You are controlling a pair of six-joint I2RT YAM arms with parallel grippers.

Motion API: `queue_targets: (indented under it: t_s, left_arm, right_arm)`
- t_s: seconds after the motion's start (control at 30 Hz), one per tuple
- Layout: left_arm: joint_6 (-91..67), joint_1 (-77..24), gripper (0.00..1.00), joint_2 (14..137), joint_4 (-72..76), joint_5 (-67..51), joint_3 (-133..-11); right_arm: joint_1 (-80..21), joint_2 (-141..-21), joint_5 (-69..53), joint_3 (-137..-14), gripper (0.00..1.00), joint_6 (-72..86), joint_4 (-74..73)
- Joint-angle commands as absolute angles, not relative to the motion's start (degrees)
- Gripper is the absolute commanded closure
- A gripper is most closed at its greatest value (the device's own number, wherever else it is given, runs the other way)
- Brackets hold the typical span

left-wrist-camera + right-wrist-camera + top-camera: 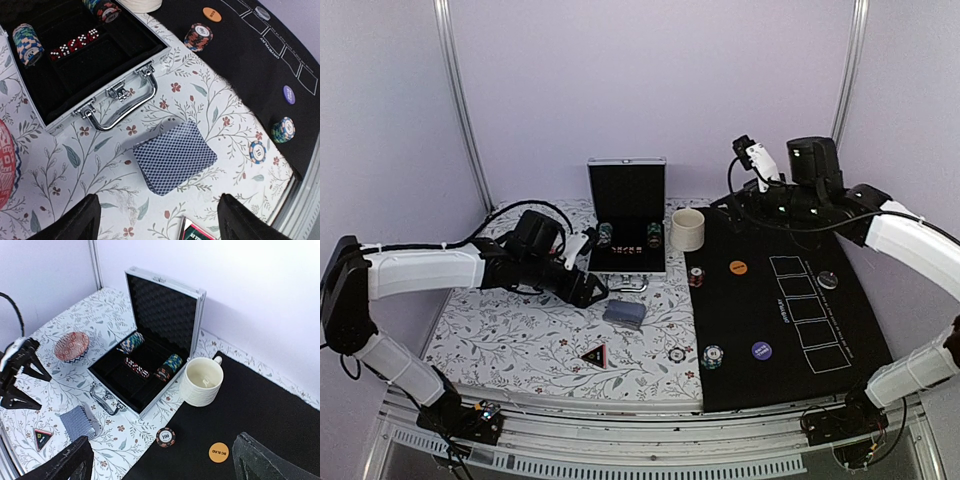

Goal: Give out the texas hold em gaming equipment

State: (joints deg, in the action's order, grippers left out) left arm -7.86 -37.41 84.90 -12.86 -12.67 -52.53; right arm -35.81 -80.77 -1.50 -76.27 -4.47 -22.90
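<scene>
L gripper: jaws wide, nothing held; hovers over the floral tablecloth, left half of the table.
Marker: black red-edged triangle marker, flat on the cloth near the front edge, apart from the deck.
Deck: grey-blue-backed stack of playing cards, face down on the cloth, in front of the case handle but not touching it.
Key relation: deck lies just ahead of L gripper, roughly centred on the gap. One corner points into the gap, so its long axis runs skew to the finger line. Prob. needs a wrist turn before closing.
Case: open silver-framed black-lined case, chip rolls + red dice inside, lid upright.
Loose chip: single striped poker chip, on the cloth beside the mat edge.
Cup: cream cylindrical cup, far end, at the mat's corner.
Mat: black felt mat w/ five white card outlines. On it: far chip stack, near chip stack, orange round disc, dark blue round disc.
R gripper: jaws wide, empty, high over the mat's far end.
Nearer arm: L, by far; R is well apart from the deck.
Step (est.): L about to pick up the deck for dealing.
</scene>
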Motion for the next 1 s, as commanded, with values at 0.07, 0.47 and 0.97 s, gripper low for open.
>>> queue_targets:
  t_s: [0.07,0.47,0.97]
  left_arm:
    - [-12.0,-46.5,0.18,82.5,-17.5,-1.3,-51.1]
    - [-25.8,-58.3,0.02,79.7,-27.4,7.5,-47.3]
    - [-28.1,-64.2,0.02,90.1,-32.1,11.7,-49.4]
  right_arm:
    - [-34.9,-66.4,-7.5,-63.3,0.01,-7.9,-9.8]
    - [-35.0,-70.2,-11.1,-67.9,0.01,5.0,-24.8]
    - [-36.9,-77.0,-3.9,-66.5,0.01,6.8,-35.4]
